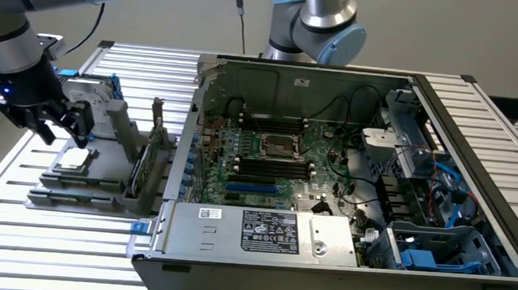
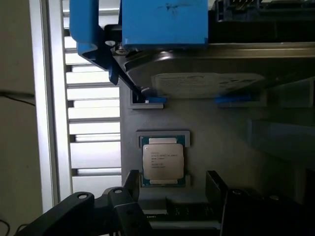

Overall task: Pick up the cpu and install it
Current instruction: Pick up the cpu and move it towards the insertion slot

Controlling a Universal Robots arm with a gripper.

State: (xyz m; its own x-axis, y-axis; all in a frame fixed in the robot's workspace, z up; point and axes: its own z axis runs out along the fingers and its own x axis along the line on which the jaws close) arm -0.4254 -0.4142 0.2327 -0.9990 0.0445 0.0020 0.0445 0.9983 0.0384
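Observation:
The cpu [image 1: 77, 159], a small square chip with a pale metal top, lies flat in a recess of the grey holder [image 1: 106, 183] at the exterior view's left, outside the computer case. My gripper [image 1: 63, 133] hangs just above it, slightly toward the exterior view's left, and stands open with nothing held. In the wrist view the cpu [image 2: 163, 161] sits in its green-edged seat, and my gripper [image 2: 173, 188] shows two dark fingers [image 2: 132, 183] spread wider than the chip and not touching it. The dark metal-framed socket [image 1: 281, 147] is in the middle of the motherboard.
A silver hard drive with a blue frame [image 1: 89, 88] [image 2: 206, 83] lies just beyond the cpu on the holder. Upright cards [image 1: 152, 149] stand in the holder, on its side next to the open case [image 1: 471, 163]. A power supply [image 1: 264, 231] fills the case's front. Another arm [image 1: 323, 22] stands behind.

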